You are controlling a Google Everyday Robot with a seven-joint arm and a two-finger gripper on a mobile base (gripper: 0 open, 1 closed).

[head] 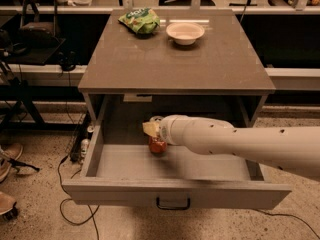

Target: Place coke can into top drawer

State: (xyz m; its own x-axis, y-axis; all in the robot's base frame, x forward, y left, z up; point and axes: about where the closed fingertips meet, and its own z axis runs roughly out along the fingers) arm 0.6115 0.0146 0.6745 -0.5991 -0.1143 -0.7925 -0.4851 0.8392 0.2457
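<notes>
The top drawer (175, 193) is pulled out wide, its grey front panel with a dark handle facing me. My white arm reaches in from the right. The gripper (152, 130) is inside the drawer near its middle and is opening to release the coke can (157, 145). The red can stands upright below the fingers, on the drawer floor. Its silver top shows just behind the fingers.
On the grey table top (175, 59) lie a green chip bag (140, 20) and a white bowl (185, 32) near the back. Cables and a power strip (85, 144) lie on the floor to the left. Shelving stands behind.
</notes>
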